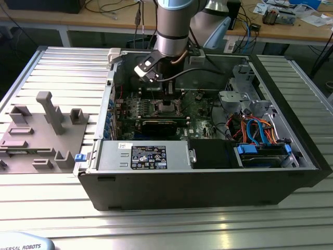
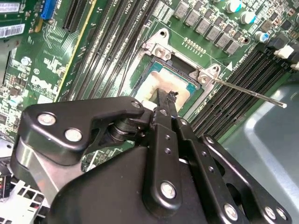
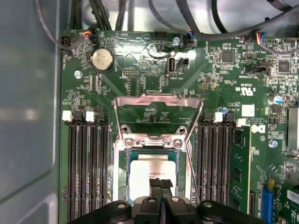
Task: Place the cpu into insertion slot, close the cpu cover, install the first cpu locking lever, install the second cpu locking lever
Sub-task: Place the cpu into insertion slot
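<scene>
I judge step 1 of 4 all but done. In both wrist views the cpu (image 3: pixel 149 170) (image 2: pixel 156 84) lies flat in its socket on the green board. The gripper (image 3: pixel 161 183) (image 2: pixel 164 100) has its fingers pressed together with nothing between them, the tips on or just above the chip's metal top.

The cpu cover (image 3: pixel 159 98) is not yet closed. It stands thrown back beyond the socket, toward the coin battery (image 3: pixel 102 59).

1 locking lever (image 2: pixel 247 92) sticks out unlatched over the memory slots (image 3: pixel 88 168); I cannot make out the other for sure.

In the exterior view the arm reaches down into the computer case (image 1: pixel 208 182). Cables (image 3: pixel 117 14) run along the board's far edge and a long black card (image 1: pixel 161 125) sits near the socket, so room is tight.
</scene>
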`<action>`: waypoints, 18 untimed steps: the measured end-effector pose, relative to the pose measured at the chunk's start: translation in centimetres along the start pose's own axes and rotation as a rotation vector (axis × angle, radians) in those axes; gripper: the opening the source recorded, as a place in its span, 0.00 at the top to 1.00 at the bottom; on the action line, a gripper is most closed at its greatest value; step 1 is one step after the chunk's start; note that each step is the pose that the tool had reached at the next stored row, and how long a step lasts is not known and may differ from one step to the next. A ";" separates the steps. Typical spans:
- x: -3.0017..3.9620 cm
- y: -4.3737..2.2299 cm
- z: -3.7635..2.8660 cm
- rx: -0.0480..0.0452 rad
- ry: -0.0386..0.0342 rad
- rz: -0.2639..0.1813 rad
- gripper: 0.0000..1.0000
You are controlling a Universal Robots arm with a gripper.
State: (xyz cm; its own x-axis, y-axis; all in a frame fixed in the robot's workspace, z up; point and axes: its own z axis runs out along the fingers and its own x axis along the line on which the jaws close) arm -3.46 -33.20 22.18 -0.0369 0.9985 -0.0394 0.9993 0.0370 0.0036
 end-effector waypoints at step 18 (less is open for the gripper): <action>-0.08 0.01 -2.18 -0.0007 0.0001 -0.016 0.89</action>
State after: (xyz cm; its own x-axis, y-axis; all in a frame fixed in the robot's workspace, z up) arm -3.46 -33.20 24.36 -0.0527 0.9978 -0.0394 0.9986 0.0529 0.0037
